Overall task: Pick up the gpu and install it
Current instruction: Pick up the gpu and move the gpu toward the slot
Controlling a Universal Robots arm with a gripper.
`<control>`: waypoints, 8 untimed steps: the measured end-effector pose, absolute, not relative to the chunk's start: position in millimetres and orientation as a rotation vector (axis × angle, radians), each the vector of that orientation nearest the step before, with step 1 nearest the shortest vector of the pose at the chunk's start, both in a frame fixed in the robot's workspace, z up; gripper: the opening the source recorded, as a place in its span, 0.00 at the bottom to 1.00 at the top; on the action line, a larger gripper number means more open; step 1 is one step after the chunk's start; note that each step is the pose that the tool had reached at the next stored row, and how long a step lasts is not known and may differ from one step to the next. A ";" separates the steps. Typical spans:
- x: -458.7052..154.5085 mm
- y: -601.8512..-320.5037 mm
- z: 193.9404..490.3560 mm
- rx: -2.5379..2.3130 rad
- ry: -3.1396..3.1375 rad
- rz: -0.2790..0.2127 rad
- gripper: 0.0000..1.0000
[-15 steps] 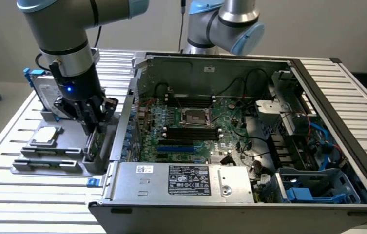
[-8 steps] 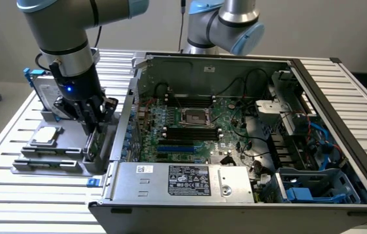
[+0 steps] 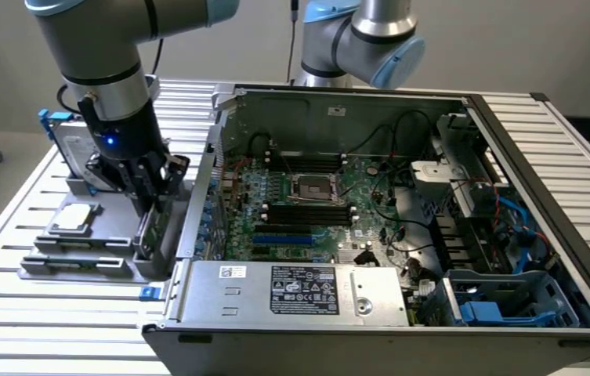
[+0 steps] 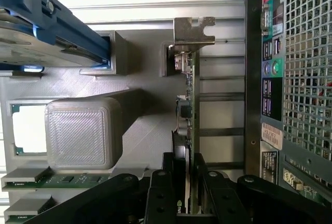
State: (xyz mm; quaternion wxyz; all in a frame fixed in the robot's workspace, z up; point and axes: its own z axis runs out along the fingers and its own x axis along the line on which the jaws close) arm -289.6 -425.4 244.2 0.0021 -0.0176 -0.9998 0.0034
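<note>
Hand [image 3: 150, 205] is down over the grey 3D-printed parts holder [image 3: 85, 244] on the slatted aluminium table [image 3: 2, 301], to the exterior view's left of the open black-and-silver computer case [image 3: 551, 196]. It's clenched on the gpu [image 3: 147, 235], a thin flat card standing on its long edge in a slot of the holder, just beside the case's side wall. Wrist view has the gpu [image 4: 190, 105] edge-on: narrow green circuit-board strip on one face, darker cooler bulk on the other. A folded silver end bracket [image 4: 193, 31] with a notch sits at the end away from the hand [image 4: 185, 168]. Black fingers [image 4: 162, 182] sit one on each face of the card, pressed against it, no gap visible. Card looks upright, not tilted. Can't tell whether its lower edge is clear of the slot floor. Same holder carries a silver hard drive in a blue frame [image 3: 63, 133], a square silver processor chip [image 3: 73, 218] and narrow memory sticks [image 3: 70, 265]. Inside the case the green motherboard [image 3: 305, 196] lies flat, with blue expansion slots [image 3: 279, 237] on the side toward the silver power-supply box [image 3: 295, 291], apart from the gpu.
</note>
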 end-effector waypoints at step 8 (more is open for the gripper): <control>-289.7 -425.3 265.3 -0.055 -3.143 0.009 0.26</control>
